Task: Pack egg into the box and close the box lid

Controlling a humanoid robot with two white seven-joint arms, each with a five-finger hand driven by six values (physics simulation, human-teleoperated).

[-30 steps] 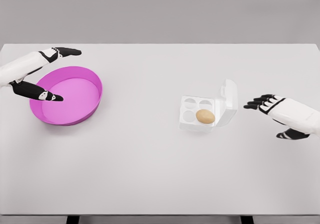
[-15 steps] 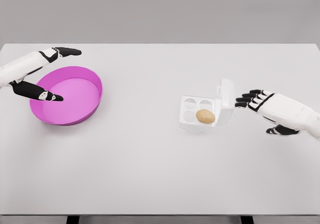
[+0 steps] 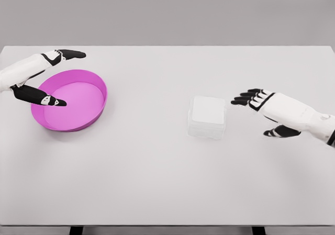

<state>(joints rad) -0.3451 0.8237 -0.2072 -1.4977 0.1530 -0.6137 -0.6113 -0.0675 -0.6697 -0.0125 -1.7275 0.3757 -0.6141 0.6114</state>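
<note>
The white egg box (image 3: 207, 116) lies right of the table's middle with its lid down flat; the egg is hidden inside. My right hand (image 3: 256, 105) hovers just right of the box, fingers spread toward it and holding nothing, a small gap from the lid's edge. At the far left my left hand (image 3: 52, 80) stays over the rim of the pink bowl (image 3: 89, 96), thumb and fingers apart, holding nothing.
The pink bowl has nothing visible in it. The white table (image 3: 157, 177) stretches wide in front of and behind the box.
The box lid swung from upright to flat over the egg as my right hand moved left and slightly up. The left arm did not move.
</note>
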